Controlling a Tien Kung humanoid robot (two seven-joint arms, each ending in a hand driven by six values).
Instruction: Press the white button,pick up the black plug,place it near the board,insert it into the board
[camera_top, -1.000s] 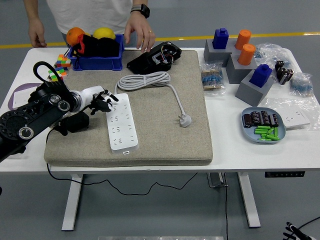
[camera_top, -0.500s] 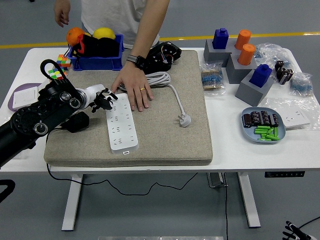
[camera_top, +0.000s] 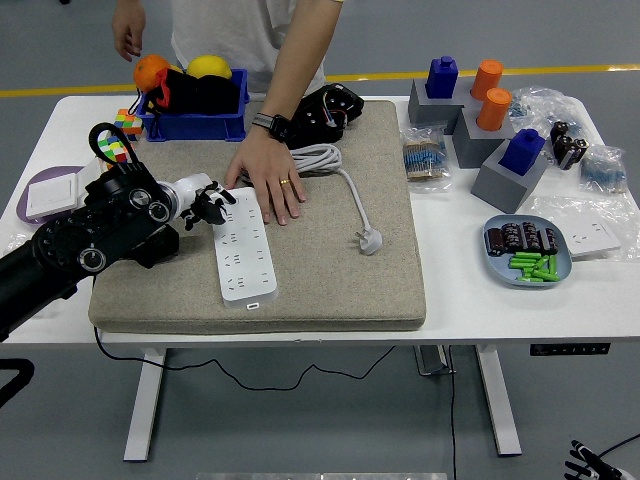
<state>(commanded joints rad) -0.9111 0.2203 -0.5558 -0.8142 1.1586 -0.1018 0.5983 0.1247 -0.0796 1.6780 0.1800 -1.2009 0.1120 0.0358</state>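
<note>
A white power strip (camera_top: 246, 251) lies lengthwise on the grey felt pad (camera_top: 330, 270). My left hand (camera_top: 207, 204) rests over the strip's far left corner, with its black fingers (camera_top: 226, 196) mostly curled and holding nothing. The black plug (camera_top: 163, 246) sits on the pad's left side, partly hidden by my left forearm (camera_top: 90, 245). A person's hand (camera_top: 266, 180) lies flat on the pad, touching the strip's far right corner. A white cable coil (camera_top: 300, 158) leads to a white plug (camera_top: 371, 240). I cannot make out the white button.
A blue bin (camera_top: 190, 123) holding fruit, colour cubes (camera_top: 120, 128) and a black device (camera_top: 318, 112) stand at the back. Grey blocks with blue and orange caps (camera_top: 490, 125) and a blue plate (camera_top: 527, 268) of batteries are on the right. A purple dish (camera_top: 30, 200) sits far left.
The person leaned in and moved a hand from the table's back edge down onto the pad at the strip's far end. My left arm shifted slightly right, with its hand staying at the strip.
</note>
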